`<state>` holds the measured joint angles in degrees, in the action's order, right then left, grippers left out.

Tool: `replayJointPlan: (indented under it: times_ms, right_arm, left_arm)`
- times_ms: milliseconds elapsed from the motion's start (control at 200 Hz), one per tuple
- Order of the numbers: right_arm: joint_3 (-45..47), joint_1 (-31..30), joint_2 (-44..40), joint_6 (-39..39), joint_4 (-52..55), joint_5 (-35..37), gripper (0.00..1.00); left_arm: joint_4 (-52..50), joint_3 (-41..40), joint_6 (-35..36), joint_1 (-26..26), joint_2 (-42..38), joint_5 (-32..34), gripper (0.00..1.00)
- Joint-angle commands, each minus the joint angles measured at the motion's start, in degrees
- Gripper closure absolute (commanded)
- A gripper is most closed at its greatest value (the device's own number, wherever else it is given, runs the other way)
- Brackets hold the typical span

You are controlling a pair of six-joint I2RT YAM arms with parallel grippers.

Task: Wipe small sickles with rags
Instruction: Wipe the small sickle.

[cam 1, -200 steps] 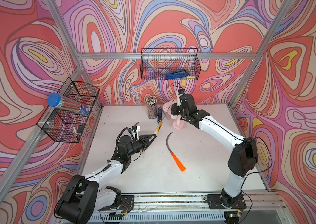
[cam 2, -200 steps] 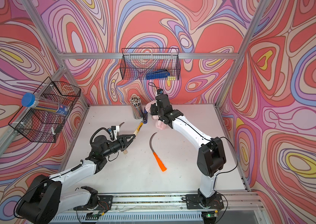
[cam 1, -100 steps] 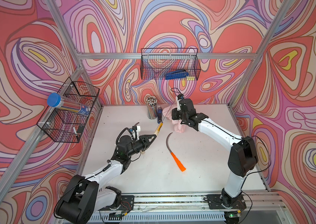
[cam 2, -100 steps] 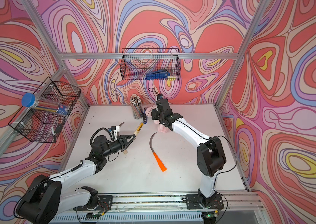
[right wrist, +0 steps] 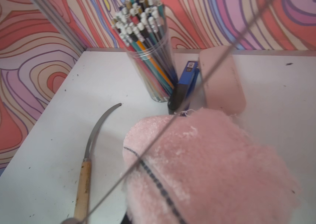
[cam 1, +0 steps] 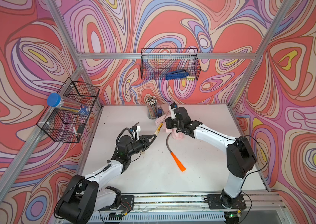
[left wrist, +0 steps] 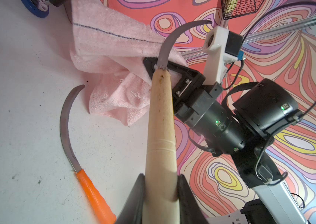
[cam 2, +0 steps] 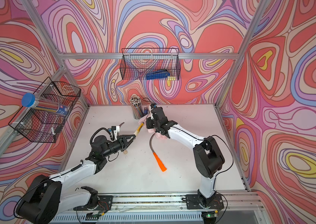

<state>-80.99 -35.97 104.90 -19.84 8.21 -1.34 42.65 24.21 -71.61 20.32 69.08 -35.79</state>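
Status: left gripper (left wrist: 161, 186) clamps wooden sickle (left wrist: 161, 116) by its handle, right gripper (cam 1: 169, 126) pinches rag (left wrist: 114, 48) against its blade, orange sickle (cam 1: 172, 154) lies free on table (cam 1: 211, 164).

Light was bright and even over the white bench (cam 1: 201, 174) in both top views, and I saw only faint, soft shadows on it and no hard glare. In my right wrist view the pink rag (right wrist: 221, 164) filled the near field out of focus, and a thin grey strip (right wrist: 172, 120) crossed the frame as a blur. The left wrist view was crisper, though the wooden handle (left wrist: 161, 126) went soft nearest the lens.
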Motion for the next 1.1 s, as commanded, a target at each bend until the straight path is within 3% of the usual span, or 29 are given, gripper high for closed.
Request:
replayJointPlan:
  times_ms: [0, 195, 371, 621, 1092]
  right_arm:
    - [0.3, -2.4, -2.0, -0.3, -3.1, -1.1, 1.00]
    - [-0.4, -4.0, -2.4, -1.2, -3.2, -1.1, 1.00]
    - [-3.4, -3.9, -1.6, -1.0, 0.7, 4.5, 1.00]
    - [-7.0, 1.0, -1.0, -1.9, 3.5, 5.8, 1.00]
    - [-23.6, 4.8, 4.5, 2.8, 12.6, 8.7, 1.00]
  left_arm:
    - [2.3, 0.4, 0.2, 0.3, -0.2, -0.8, 1.00]
    - [2.3, 0.4, 0.2, 0.2, -0.3, -0.8, 1.00]
    - [2.0, 0.4, 0.2, 0.2, -0.6, -0.6, 1.00]
    - [1.3, 0.3, 0.3, 0.2, -1.0, -0.4, 1.00]
    - [1.3, 0.4, 0.4, 0.2, -0.5, -0.6, 1.00]
